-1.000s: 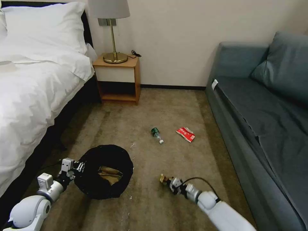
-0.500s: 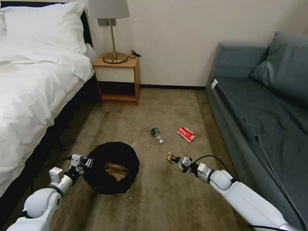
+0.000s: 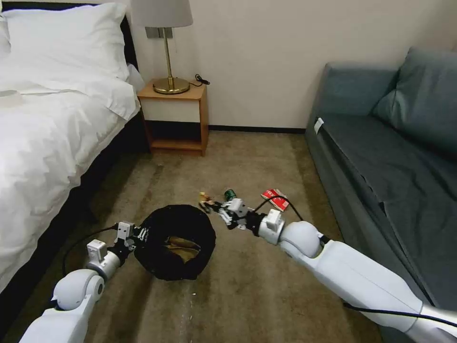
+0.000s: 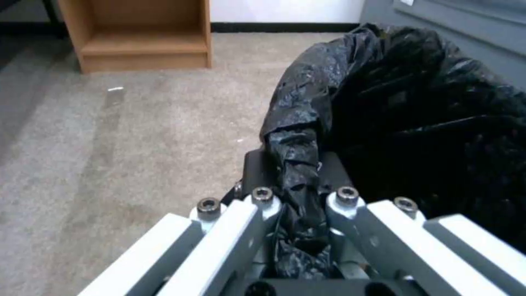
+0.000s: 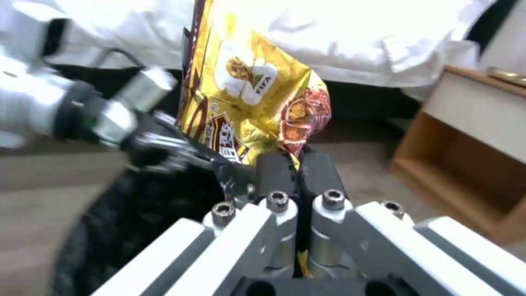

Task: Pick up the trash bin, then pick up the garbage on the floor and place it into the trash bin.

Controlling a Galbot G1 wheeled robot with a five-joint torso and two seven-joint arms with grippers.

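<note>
Left hand (image 3: 134, 237) clamps the trash bin (image 3: 175, 247) by its rim; right hand (image 3: 209, 206) pinches the gold wrapper (image 3: 204, 196) just beyond the bin. Judging: deposit step; next, carry over the opening, release.

The left gripper (image 4: 298, 172) is clamped on the rim of the trash bin (image 4: 427, 123), its two dark fingers (image 4: 257, 168) pinching a bunched fold of the crinkled black bag (image 4: 298, 135) between them. The bag's glossy folds rise just past the fingertips and spread across the bin's near wall. Beside the bin lies beige carpet (image 4: 137, 135), speckled with a few pale crumbs. Farther off stands a wooden nightstand (image 4: 142, 37) with an open lower shelf, against a white wall with a dark baseboard (image 4: 285, 27).
</note>
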